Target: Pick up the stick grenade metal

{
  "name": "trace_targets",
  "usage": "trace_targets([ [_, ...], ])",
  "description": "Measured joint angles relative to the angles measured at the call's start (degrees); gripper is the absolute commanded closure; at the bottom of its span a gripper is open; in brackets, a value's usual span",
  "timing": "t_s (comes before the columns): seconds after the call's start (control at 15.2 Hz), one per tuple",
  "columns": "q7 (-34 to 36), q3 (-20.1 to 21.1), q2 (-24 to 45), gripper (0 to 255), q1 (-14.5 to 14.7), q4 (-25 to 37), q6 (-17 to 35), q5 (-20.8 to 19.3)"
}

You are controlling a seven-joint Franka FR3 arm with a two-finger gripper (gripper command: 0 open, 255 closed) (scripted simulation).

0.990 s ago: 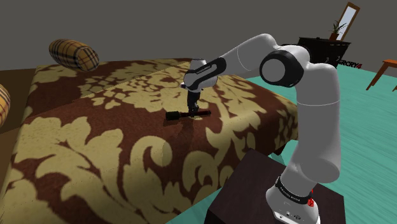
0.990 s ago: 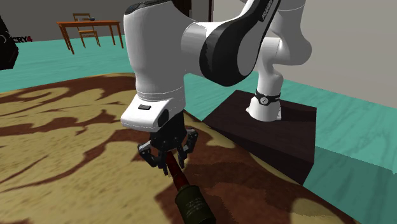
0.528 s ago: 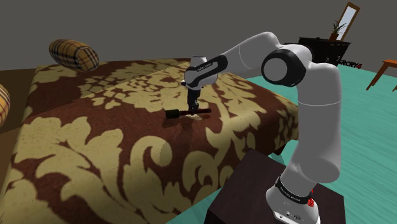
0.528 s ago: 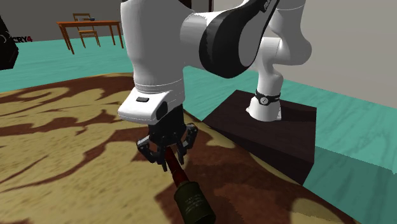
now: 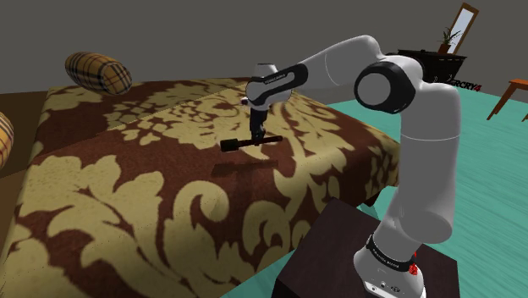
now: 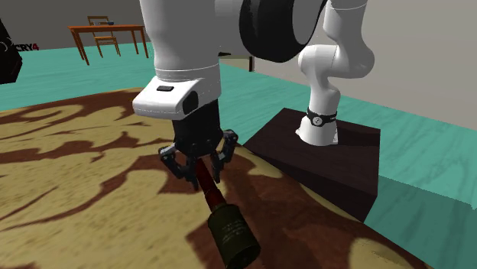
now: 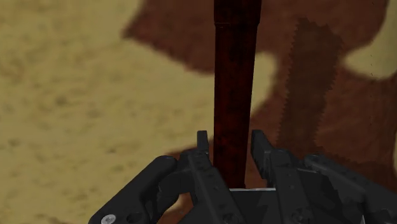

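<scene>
The stick grenade [image 5: 240, 142] has a dark red-brown handle and a dark olive cylindrical head [image 6: 231, 234]. It hangs level in the air above the brown-and-tan patterned bed [image 5: 152, 212], with its shadow on the cover below. My black gripper [image 5: 257, 137] is shut on the handle [image 7: 233, 95] partway along it, the head pointing to the shoulder view's left. In the wrist view both fingers [image 7: 202, 147] clasp the handle between them. In the second exterior view the gripper [image 6: 197, 166] holds the handle and the head sticks out toward the camera.
A plaid bolster pillow [image 5: 99, 72] lies at the bed's far corner. My dark stand [image 5: 372, 262] sits beside the bed on a teal floor [image 5: 491, 169]. A dark cabinet with a plant [image 5: 436, 63] and a wooden table with a chair [image 6: 107, 34] stand farther off.
The gripper has risen with the grenade held in it; the grenade has left the bed cover and now hangs above its shadow.
</scene>
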Motion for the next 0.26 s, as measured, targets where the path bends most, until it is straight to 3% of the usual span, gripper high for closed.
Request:
trace_targets([
  [0.26,0.2,-0.2,-1.2,255,0.0,1.2,-2.3,-0.5],
])
